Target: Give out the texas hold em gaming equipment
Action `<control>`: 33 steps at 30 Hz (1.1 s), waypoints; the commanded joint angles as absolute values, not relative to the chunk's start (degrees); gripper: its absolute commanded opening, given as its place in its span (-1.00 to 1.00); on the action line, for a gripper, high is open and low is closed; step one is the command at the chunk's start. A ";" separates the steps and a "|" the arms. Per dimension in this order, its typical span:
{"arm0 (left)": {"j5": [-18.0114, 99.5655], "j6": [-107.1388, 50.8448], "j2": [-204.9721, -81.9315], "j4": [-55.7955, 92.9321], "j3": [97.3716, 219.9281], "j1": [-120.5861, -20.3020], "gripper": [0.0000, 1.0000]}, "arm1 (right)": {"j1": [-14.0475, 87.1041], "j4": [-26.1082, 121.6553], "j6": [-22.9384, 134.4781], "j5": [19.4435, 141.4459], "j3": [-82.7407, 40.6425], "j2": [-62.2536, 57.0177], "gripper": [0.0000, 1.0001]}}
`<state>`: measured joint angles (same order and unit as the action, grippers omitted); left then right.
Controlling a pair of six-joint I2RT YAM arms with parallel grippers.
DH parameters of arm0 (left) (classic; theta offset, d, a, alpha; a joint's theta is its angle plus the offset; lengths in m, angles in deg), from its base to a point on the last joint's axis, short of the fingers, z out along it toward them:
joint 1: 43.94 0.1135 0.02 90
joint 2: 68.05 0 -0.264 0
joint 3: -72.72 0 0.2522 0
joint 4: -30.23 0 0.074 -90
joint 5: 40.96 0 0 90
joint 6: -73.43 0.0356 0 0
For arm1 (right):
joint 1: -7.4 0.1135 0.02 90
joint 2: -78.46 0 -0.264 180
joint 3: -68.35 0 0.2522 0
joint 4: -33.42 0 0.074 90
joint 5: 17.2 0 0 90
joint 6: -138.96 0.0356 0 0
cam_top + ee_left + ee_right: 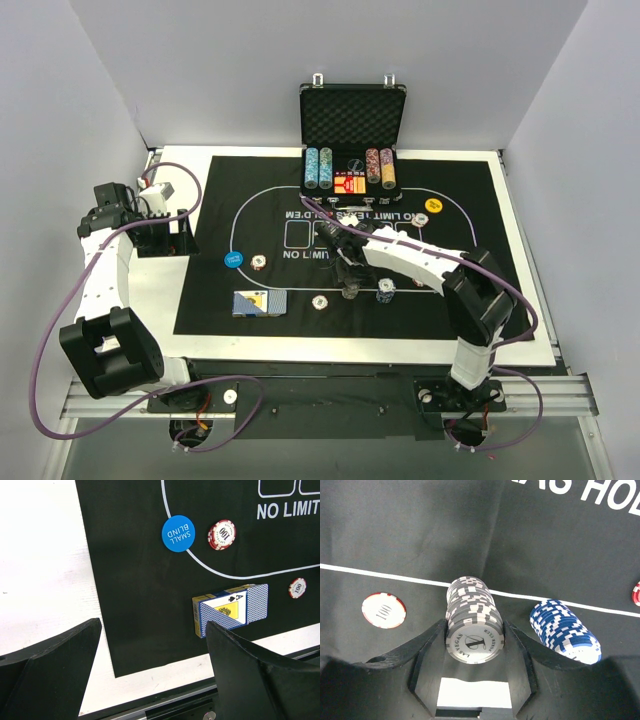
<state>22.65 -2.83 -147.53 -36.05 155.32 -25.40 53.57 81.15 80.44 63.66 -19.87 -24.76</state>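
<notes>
step: setting down grey chip stack (470, 605) on mat (395, 530), near blue chip stack (562, 630) | right gripper (474, 627): pinching grey stack | left gripper (154, 623): spread, empty | next: release, lift straight without toppling

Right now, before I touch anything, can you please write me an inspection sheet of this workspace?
Surface: black mat on a white table, lying flat.
Job's things: on the mat a card pack, blue disc, yellow disc, red chip, blue chip stack; grey chip stack gripped, see hands.
Clutter: open case at the far edge, chip rows inside.
Hands: left hand open, empty; right hand closed on the grey chip stack.
Cables: purple cables along both arms.
Surroundings: plain walls, metal rail at the near edge.
</notes>
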 commanded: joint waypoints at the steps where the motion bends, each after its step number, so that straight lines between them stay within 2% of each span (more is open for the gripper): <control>1: 22.23 -2.42 -145.83 -34.78 155.30 -25.05 0.95 | 53.72 82.25 80.68 63.66 -18.89 -25.69 -0.20; 5: 22.32 -2.50 -145.74 -34.60 155.21 -24.96 0.94 | 53.72 81.98 80.95 63.84 -18.54 -25.34 -0.42; 13: 22.32 -2.50 -145.74 -34.42 155.03 -25.05 0.95 | 53.72 82.86 81.04 63.58 -19.15 -23.40 -0.68; 23: 22.32 -2.68 -145.92 -34.25 154.95 -24.87 0.94 | 54.95 88.30 79.37 64.01 -33.98 -24.89 -0.72; 33: 21.71 -3.56 -146.88 -33.99 155.30 -24.87 0.94 | 58.02 89.72 79.36 67.09 -54.81 -44.47 -0.73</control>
